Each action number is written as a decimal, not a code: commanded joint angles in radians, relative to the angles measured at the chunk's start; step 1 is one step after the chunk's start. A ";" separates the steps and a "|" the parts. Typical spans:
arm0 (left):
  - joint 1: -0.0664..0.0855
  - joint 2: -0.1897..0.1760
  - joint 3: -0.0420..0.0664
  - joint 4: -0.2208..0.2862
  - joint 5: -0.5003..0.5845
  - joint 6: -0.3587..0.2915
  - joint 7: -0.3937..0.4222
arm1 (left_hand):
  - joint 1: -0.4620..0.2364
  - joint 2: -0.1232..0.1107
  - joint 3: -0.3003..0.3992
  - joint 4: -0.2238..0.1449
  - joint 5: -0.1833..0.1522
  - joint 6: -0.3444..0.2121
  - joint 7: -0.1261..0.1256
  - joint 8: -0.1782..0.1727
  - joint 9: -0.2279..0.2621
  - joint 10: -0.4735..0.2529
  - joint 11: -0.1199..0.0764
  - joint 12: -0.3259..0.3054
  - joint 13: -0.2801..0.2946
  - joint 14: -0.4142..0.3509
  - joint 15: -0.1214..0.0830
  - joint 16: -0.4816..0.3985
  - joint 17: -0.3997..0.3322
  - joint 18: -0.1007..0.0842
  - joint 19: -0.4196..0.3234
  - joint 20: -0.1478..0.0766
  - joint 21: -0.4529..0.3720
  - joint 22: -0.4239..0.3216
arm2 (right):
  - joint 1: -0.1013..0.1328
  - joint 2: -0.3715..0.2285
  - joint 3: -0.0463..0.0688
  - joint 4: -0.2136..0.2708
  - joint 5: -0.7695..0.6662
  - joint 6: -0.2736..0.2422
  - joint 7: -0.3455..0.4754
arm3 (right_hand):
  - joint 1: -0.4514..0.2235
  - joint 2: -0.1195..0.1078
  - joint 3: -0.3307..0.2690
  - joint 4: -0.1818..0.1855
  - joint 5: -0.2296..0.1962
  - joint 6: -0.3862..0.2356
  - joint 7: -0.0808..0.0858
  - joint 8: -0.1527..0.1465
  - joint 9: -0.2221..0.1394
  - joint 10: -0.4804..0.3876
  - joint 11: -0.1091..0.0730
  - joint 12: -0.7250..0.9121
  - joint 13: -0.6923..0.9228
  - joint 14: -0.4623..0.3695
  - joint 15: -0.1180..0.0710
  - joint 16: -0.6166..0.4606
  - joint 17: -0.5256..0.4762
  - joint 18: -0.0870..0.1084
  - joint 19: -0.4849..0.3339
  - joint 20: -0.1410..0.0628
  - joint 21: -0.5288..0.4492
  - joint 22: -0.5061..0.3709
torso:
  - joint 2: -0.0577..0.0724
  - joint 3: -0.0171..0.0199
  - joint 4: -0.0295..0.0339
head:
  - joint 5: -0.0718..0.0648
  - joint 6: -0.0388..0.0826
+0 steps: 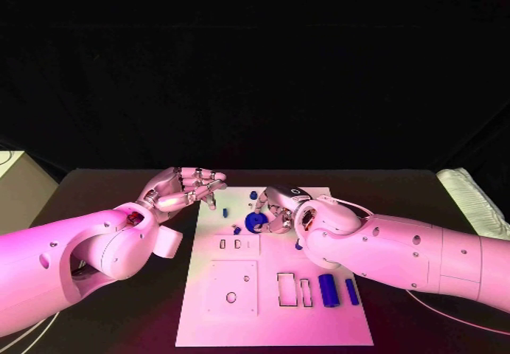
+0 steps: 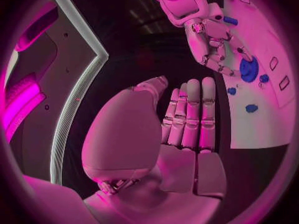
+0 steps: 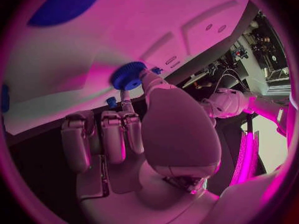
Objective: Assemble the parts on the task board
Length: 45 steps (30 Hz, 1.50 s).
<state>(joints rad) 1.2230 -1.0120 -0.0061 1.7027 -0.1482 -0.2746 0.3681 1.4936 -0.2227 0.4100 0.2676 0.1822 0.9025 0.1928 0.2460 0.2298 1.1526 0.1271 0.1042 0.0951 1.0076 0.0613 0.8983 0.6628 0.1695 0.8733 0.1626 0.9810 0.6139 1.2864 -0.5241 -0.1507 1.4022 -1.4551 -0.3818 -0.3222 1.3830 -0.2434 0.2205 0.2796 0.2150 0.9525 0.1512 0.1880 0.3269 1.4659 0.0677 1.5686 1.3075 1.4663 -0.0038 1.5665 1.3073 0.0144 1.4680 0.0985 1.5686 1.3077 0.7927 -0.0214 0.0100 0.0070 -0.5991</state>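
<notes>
The white task board lies in the middle of the table. A blue gear sits on its upper part. My right hand reaches over the board and pinches the gear between thumb and a finger, with the other fingers curled. The left wrist view shows that hand on the gear too. My left hand hovers at the board's left edge and holds nothing. Its fingers lie side by side, with the thumb apart.
Small blue pegs lie near the gear. Two blue cylinders lie beside rectangular slots at the board's near right. A square plate with a hole is at the near left.
</notes>
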 commanded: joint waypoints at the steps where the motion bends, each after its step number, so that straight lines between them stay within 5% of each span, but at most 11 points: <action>1: 0.001 0.001 0.001 0.002 -0.003 0.016 0.004 | 0.002 0.002 0.008 0.001 -0.006 -0.006 -0.001 0.007 0.001 -0.004 0.001 -0.005 0.001 -0.006 0.001 0.003 -0.001 0.013 -0.006 -0.001 0.005 0.002 | -0.005 -0.002 -0.003 0.000 -0.009 0.023 0.007 | 0.001 -0.001 -0.007 0.000 0.000 -0.007 0.001 -0.005 -0.001 0.105 0.004 0.002 0.263 0.104 0.005 0.004 0.263 -0.014 0.103 0.007 0.002 0.263 | 0.001 -0.0004 -0.0006 | 0.000 0.001; 6: 0.001 0.002 0.001 0.002 -0.003 0.016 0.004 | 0.002 0.002 0.008 0.001 -0.006 -0.006 -0.001 0.007 0.001 -0.004 0.001 -0.005 0.001 -0.006 0.001 0.003 -0.001 0.013 -0.006 -0.001 0.005 0.002 | -0.005 0.000 -0.003 -0.001 -0.012 0.025 0.006 | 0.007 0.001 -0.007 -0.003 0.001 -0.006 0.001 -0.005 -0.001 0.105 0.004 0.002 0.263 0.104 0.005 0.004 0.263 -0.014 0.103 0.008 0.002 0.263 | 0.001 -0.0005 -0.0007 | -0.001 0.000; 10: 0.001 0.002 0.001 0.002 -0.003 0.016 0.003 | 0.002 0.002 0.008 0.001 -0.006 -0.006 -0.001 0.007 0.001 -0.004 0.001 -0.005 0.001 -0.006 0.001 0.003 -0.001 0.013 -0.006 -0.001 0.005 0.002 | -0.005 0.002 -0.003 -0.001 -0.031 0.014 -0.002 | 0.051 0.027 0.024 -0.021 0.003 0.010 -0.002 0.002 0.002 0.105 0.001 0.002 0.263 0.104 0.002 0.004 0.263 -0.014 0.103 0.007 0.002 0.263 | 0.001 -0.0007 -0.0001 | -0.002 -0.001; 17: 0.001 0.002 0.001 0.001 -0.003 0.015 0.003 | 0.002 0.002 0.008 0.001 -0.006 -0.006 -0.001 0.007 0.001 -0.004 0.001 -0.005 0.001 -0.006 0.001 0.003 -0.001 0.013 -0.006 -0.001 0.005 0.002 | -0.006 0.005 -0.004 0.002 -0.083 -0.066 -0.019 | 0.085 0.050 0.107 -0.046 0.003 0.054 -0.014 0.018 0.005 0.105 -0.010 0.002 0.263 0.104 -0.009 0.004 0.263 -0.014 0.103 -0.003 0.002 0.263 | 0.000 -0.0007 0.0011 | -0.004 -0.002; 32: 0.001 0.001 0.001 0.001 -0.003 0.015 0.003 | 0.001 0.003 0.010 0.001 -0.006 -0.007 0.000 0.007 0.002 -0.004 0.001 -0.005 0.001 -0.007 0.001 0.004 -0.002 0.013 -0.008 0.000 0.008 0.004 | -0.008 -0.012 -0.003 0.041 -0.134 -0.203 -0.018 | 0.031 0.035 0.135 -0.034 -0.001 0.069 -0.021 0.023 0.005 0.105 -0.016 0.002 0.263 0.104 -0.015 0.004 0.263 -0.014 0.103 -0.010 0.002 0.263 | 0.000 -0.0010 0.0009 | -0.002 0.000; 45: 0.001 0.000 0.001 0.002 -0.003 0.015 0.003 | 0.002 0.004 0.011 0.000 -0.006 -0.007 -0.001 0.007 0.002 -0.004 0.001 -0.005 0.001 -0.007 0.001 0.005 -0.002 0.013 -0.009 0.000 0.009 0.005 | -0.007 -0.009 0.001 0.047 -0.167 -0.239 -0.014 | 0.023 0.029 0.135 -0.033 -0.001 0.070 -0.022 0.022 0.005 0.105 -0.017 0.002 0.263 0.104 -0.016 0.004 0.263 -0.014 0.103 -0.011 0.002 0.263 | 0.001 -0.0012 0.0004 | 0.000 -0.001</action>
<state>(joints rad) 1.2230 -1.0135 -0.0061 1.7027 -0.1484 -0.2745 0.3658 1.4935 -0.2227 0.4157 0.2676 0.1822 0.9025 0.1928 0.2496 0.2308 1.1526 0.1271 0.1042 0.0957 1.0076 0.0613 0.8982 0.6618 0.1696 0.8734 0.1626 0.9853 0.6176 1.2791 -0.5363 -0.1509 1.4540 -1.5878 -0.5977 -0.3391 1.4140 -0.2147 0.3524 0.2456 0.2124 1.0046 0.1419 0.2073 0.3280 1.4661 0.0602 1.5686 1.3073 1.4664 -0.0112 1.5665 1.3081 0.0144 1.4644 0.0949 1.5686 1.3073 0.7930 -0.0223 0.0105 0.0084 -0.6000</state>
